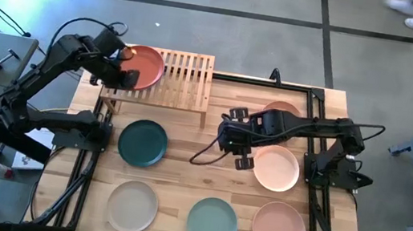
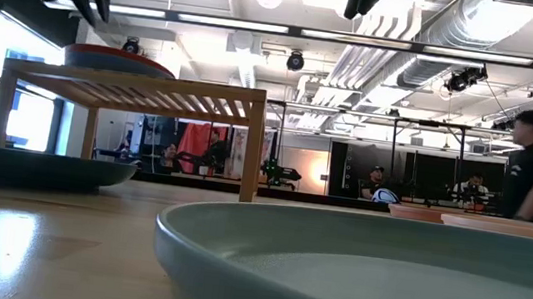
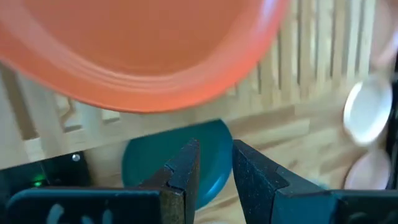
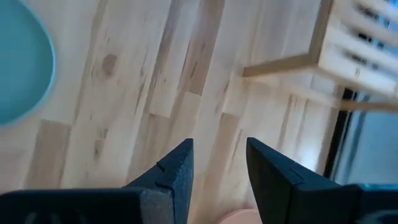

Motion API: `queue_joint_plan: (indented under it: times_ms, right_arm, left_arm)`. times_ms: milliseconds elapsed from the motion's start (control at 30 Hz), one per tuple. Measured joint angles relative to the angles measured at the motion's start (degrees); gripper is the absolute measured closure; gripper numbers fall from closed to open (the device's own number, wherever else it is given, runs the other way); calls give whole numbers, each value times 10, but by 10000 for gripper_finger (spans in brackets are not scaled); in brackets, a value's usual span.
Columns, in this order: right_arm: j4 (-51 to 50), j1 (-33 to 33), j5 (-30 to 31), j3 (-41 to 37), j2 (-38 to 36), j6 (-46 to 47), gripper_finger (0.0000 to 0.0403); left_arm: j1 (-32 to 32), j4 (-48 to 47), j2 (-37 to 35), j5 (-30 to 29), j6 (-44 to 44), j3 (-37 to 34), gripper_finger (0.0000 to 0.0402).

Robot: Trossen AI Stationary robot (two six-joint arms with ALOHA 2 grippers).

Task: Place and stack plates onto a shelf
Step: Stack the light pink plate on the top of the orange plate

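Seven plates show from above. One terracotta red plate [image 1: 145, 65] lies on the left end of the slatted wooden shelf [image 1: 187, 80], which stands at the far left part of the table [image 1: 182, 177]. The other six rest on the table: one dark teal plate [image 1: 143, 142] just in front of the shelf, one beige plate [image 1: 133, 206], one sage green plate [image 1: 212, 223], and three peach-pink ones, the near-right plate [image 1: 279, 229], the pale plate [image 1: 277, 167] beside the right arm, and a third plate [image 1: 282, 108] partly hidden under that arm. The left hand [image 1: 119, 75] hovers at the left edge of the red plate; its wrist view shows the two fingers [image 3: 183, 171] a narrow gap apart with nothing between them. The right hand [image 1: 230, 133] hangs over bare table between the shelf and the pale plate, its fingers [image 4: 177, 168] apart and empty.
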Motion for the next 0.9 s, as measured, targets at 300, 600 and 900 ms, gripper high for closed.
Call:
queue_joint_plan:
  times_ms: [300,600,900]
  right_arm:
    - [-47,-38,-84,-45,0,193,279]
    - [-57,-11,-180,-150,1,344,279]
    - [2,53,-192,-207,0,488,279]
  left_arm:
    - [-131,43,0,-1,37,0,319]
    - [-257,79,0,-31,50,0,319]
    - [-337,99,0,-59,48,0,319]
